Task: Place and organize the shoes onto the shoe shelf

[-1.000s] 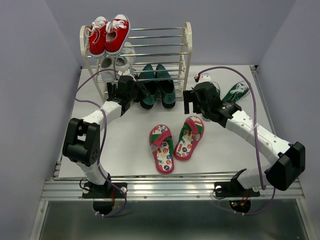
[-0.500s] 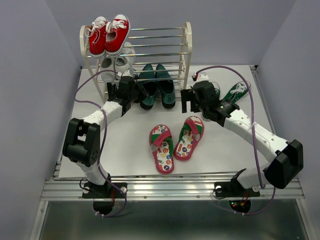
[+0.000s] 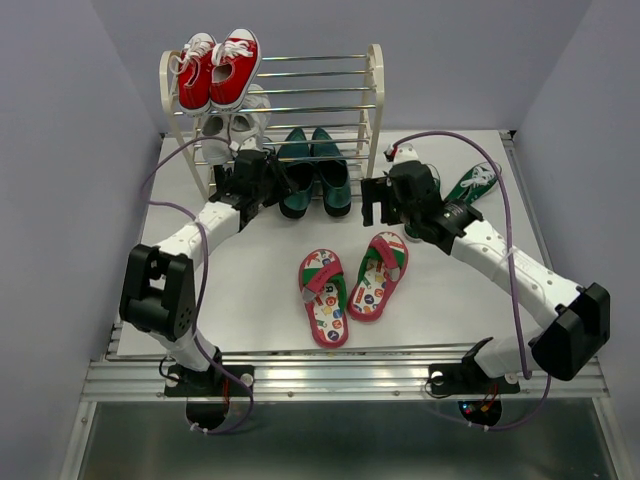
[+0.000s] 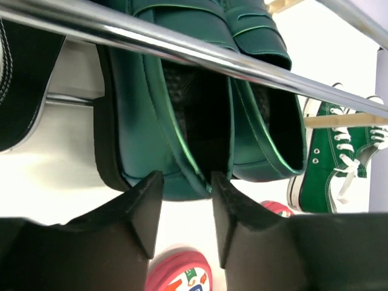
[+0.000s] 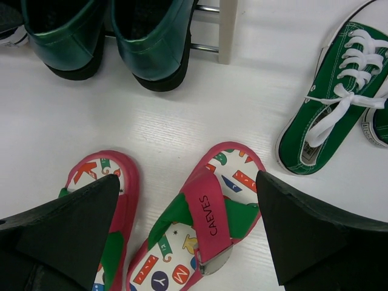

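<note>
Left hand [image 4: 185, 177] has drawn back slightly at slip-ons [image 3: 314, 172] over last second. Fingers narrow, nothing between them. Slip-ons sit on bottom tier of shelf [image 3: 374, 95]; I judge that pair just needs squaring.

Right hand [image 5: 188, 180] wide, empty, over flip-flops [image 3: 352, 282] on surface [image 3: 250, 290]. Green sneakers [image 3: 472, 185] lie right of shelf.

Rod [image 4: 182, 51] close over left hand. Upper tiers' right halves free.

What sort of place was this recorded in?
Likely a robotics lab cell: left arm and right arm bolted to a white table, bare lavender walls close around, a shoe shelf as prop.
</note>
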Controlling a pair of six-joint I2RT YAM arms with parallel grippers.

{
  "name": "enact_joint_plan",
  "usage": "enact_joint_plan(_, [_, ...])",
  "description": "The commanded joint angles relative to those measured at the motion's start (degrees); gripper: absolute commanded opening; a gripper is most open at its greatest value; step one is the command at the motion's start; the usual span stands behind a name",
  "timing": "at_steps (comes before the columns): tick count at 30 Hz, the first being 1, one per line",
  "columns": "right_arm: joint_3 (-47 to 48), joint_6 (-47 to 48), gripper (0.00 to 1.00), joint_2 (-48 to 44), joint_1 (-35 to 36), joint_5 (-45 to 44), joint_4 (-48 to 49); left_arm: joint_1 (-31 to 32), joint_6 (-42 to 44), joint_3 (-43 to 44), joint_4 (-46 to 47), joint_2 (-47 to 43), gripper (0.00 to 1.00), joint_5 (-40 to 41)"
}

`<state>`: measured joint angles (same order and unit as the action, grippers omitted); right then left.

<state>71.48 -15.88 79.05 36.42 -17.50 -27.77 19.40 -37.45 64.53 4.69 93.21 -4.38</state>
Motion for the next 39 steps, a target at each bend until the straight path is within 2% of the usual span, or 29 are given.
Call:
enact_joint_plan(1, [-0.11,-0.20,1.00,-3.28,-0.30,0.97,3.25,0.46,3.26,4.63,-2.48,-5.58,0.57,-1.68])
enact_joint_plan(2, [-0.46,-0.20,1.00,-3.81,-0.30,1.15,3.25,0.73,3.87,4.99,-2.93,-6.10,0.65,-1.77])
enact_joint_plan(5, [-1.87,-0.47,1.00,-5.56,-0.30,0.71,3.25,2.31,4.49,4.99,-4.33,-8.74,0.73,-1.24])
enact_joint_plan(10, [-5.47,-3.45,1.00,-10.04,-0.30,-3.15,2.11,5.38,3.62,0.08,-4.60,-15.24,0.86,-0.36])
enact_joint_plan(11, [-6.09,-4.67,1.00,-10.83,-0.30,-3.77,1.84,6.78,3.61,-1.15,-5.99,-16.29,0.95,-0.19])
enact_joint_plan(12, [-7.40,-5.38,1.00,-11.63,-0.30,-4.82,0.88,7.49,2.92,-3.51,-6.35,-17.61,0.99,0.77])
enact_joint_plan(15, [-9.60,-7.06,1.00,-14.70,-0.30,-5.61,-0.96,10.92,2.39,-7.13,-8.81,-22.71,0.99,2.96])
enact_joint_plan(21, [-15.84,-9.87,1.00,-19.19,-0.30,-6.32,-3.25,17.33,-4.46,-19.86,-13.56,-36.84,0.99,6.74])
enact_joint_plan(25, [-18.39,-11.54,1.00,-20.16,-0.30,-7.11,-4.31,20.58,-9.21,-25.57,-18.30,-42.57,0.99,8.51])
enact_joint_plan(30, [-20.24,-12.60,1.00,-20.77,-0.30,-7.11,-4.75,26.64,-15.10,-31.92,-18.31,-44.78,0.99,7.37])
enact_joint_plan(34, [-21.21,-13.47,1.00,-20.34,-0.30,-7.46,-4.84,34.90,-20.89,-35.08,-18.31,-42.85,0.99,8.16])
enact_joint_plan(39, [-22.09,-13.57,1.00,-19.98,-0.30,-7.55,-4.84,37.55,-24.51,-38.07,-17.78,-43.28,0.98,10.26])
